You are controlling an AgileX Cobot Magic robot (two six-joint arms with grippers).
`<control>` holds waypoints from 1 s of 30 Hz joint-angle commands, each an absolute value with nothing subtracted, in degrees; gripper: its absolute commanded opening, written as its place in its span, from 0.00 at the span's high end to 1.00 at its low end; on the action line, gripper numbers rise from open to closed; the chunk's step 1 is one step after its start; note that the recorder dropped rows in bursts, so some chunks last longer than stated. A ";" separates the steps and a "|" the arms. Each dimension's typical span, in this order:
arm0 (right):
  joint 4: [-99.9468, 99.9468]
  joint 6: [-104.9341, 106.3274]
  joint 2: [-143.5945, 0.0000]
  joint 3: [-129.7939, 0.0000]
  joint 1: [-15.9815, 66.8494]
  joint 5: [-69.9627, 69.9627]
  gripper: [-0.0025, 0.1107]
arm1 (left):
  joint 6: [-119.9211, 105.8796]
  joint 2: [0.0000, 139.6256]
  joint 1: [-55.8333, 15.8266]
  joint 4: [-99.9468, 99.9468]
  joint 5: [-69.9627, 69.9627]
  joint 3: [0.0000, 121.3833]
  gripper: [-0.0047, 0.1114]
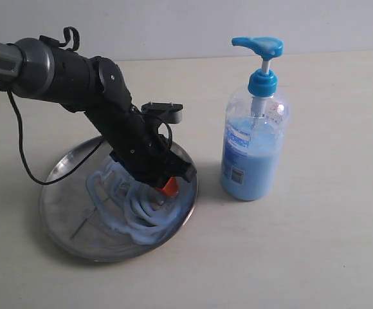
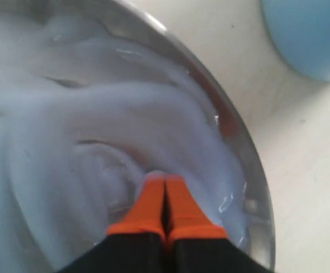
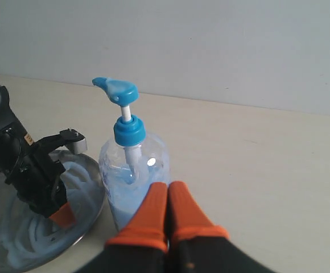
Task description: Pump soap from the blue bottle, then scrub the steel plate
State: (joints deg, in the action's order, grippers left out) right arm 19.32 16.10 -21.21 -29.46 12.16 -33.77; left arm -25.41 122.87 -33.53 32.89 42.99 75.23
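over on the left the steel plate is lying flat on the pale table. its near-left rim is showing bare, while swirls of soap are covering the right half almost up to the edge. the left gripper is reaching down into the plate close to its right rim, orange fingers pressing together with nothing between them, tips sitting in the soap. just beside that rim, apart from it, the blue bottle is standing upright. beyond it bare table is running on to the right. the right gripper is hanging near the bottle without touching it, jaws closed together on nothing.
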 commanded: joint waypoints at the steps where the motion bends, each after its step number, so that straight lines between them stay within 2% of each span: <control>1: 19.49 16.46 -20.89 -28.93 12.03 -33.01 0.98 | -25.13 124.68 -33.63 29.58 37.69 74.16 0.96; 30: 19.91 16.46 -20.89 -28.93 12.03 -32.65 0.98 | -20.20 124.68 -33.63 29.36 33.38 74.16 0.96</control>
State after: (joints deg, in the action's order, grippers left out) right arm 19.69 16.10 -21.21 -29.46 12.16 -33.63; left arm -20.59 122.99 -33.53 32.12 33.83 75.14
